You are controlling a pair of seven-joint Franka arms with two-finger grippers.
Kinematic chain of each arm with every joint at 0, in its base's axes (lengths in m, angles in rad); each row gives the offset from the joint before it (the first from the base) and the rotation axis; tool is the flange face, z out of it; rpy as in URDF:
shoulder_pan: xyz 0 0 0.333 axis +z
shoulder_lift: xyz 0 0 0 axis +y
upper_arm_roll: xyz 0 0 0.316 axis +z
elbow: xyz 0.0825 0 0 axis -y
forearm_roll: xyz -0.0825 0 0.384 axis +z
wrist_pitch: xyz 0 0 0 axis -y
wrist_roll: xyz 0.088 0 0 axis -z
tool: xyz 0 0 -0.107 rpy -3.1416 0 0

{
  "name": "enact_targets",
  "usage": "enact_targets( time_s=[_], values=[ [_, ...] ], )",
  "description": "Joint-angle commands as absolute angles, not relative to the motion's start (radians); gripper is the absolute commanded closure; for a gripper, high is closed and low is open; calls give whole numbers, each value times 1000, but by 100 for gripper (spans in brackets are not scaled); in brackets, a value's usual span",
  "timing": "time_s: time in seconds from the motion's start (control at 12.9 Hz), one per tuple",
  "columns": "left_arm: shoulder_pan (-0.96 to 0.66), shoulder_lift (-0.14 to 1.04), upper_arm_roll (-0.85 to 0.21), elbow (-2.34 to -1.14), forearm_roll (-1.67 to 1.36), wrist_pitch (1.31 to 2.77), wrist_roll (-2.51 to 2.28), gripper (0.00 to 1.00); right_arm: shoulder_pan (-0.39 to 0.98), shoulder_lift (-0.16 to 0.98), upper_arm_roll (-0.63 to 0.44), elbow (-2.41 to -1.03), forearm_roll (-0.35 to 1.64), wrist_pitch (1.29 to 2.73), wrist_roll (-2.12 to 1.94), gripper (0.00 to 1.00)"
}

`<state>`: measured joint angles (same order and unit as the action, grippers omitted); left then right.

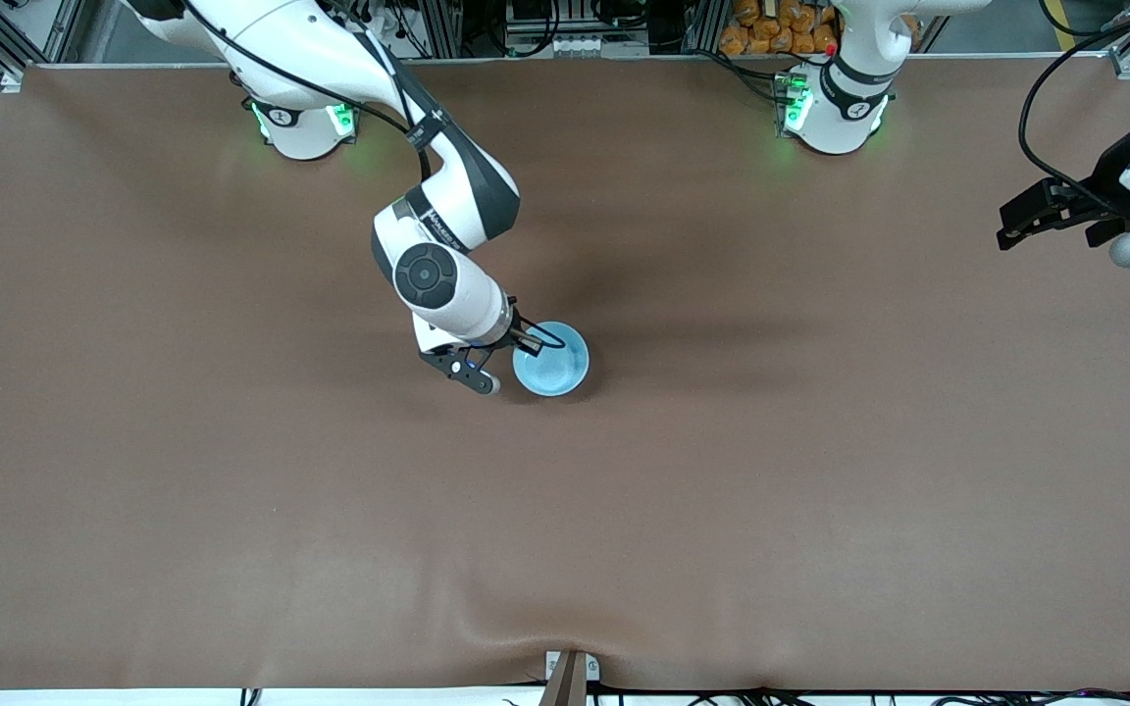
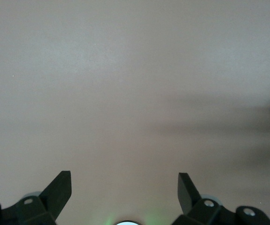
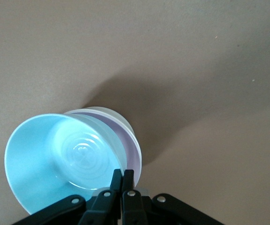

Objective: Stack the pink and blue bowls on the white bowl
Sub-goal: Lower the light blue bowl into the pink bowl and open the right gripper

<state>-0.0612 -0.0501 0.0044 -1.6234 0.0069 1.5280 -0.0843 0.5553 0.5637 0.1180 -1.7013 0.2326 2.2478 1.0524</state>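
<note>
The light blue bowl (image 1: 551, 360) is near the middle of the table, and my right gripper (image 1: 529, 340) is shut on its rim on the side toward the right arm's end. In the right wrist view the blue bowl (image 3: 55, 154) tilts over the pink bowl (image 3: 134, 152), which sits nested in the white bowl (image 3: 111, 114). There my right gripper (image 3: 122, 176) pinches the blue rim. From the front the blue bowl hides the pink and white bowls. My left gripper (image 1: 1016, 227) waits open and empty over the left arm's end of the table, its fingers (image 2: 59, 190) spread wide over bare cloth.
A brown cloth (image 1: 722, 490) covers the whole table. A small bracket (image 1: 570, 672) sits at the table edge nearest the front camera.
</note>
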Motion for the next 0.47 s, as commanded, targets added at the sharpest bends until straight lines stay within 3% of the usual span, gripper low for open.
enact_targets(
  time_s=[0.0,0.39],
  values=[
    [-55,-84,3,-1654,-9,1537,-77,0,580,571,104,-1718,244,2269,1072,100],
    [-55,-95,3,-1670,-9,1539,-75,0,592,572,104,-1769,238,2354,1071,100]
  ],
)
